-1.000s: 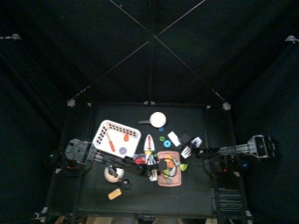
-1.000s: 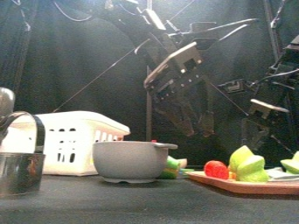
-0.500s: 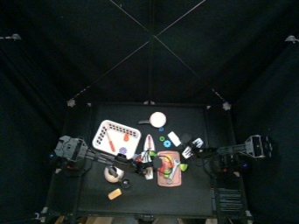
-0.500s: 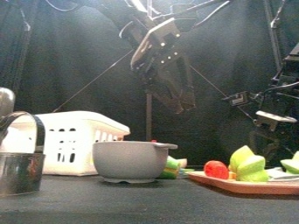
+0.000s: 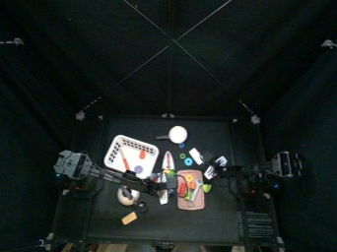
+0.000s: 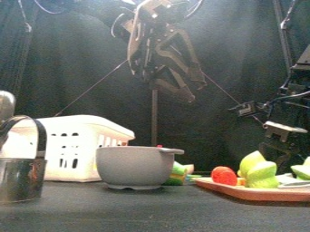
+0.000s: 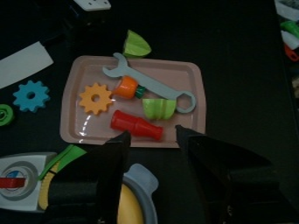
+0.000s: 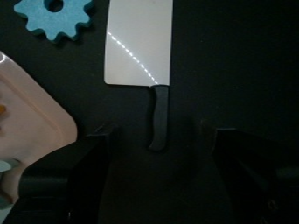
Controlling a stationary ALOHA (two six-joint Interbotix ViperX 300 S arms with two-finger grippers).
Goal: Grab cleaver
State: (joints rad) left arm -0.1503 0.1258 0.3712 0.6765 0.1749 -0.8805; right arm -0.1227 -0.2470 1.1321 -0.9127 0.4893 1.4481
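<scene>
The cleaver (image 8: 143, 66) lies flat on the black table (image 8: 233, 52), alone on a bare patch, and the right gripper (image 8: 158, 140) hangs directly over it with nothing between its jaws, which are spread as wide as they go. Seen from the right wrist, the cleaver's long axis runs straight away from the gripper: the slim black handle (image 8: 158, 118) points back between the two jaws, and the broad pale blade points away from them. A thin streak of light crosses the blade. A blue gear (image 8: 61, 17) sits just beside the blade's far corner, apart from it, and the rim of a pink tray (image 8: 35, 114) shows off to one side, near the handle but not touching it.

The left gripper (image 7: 155, 157) hovers just beside that same pink tray (image 7: 193, 74), its jaws parted and empty. On the tray I can see a grey toy wrench (image 7: 146, 77), an orange gear (image 7: 93, 98), a red cylinder (image 7: 138, 127) and a green piece (image 7: 156, 108).

From the front, a grey bowl (image 6: 137, 167) and a white basket (image 6: 72, 145) stand on the table.
</scene>
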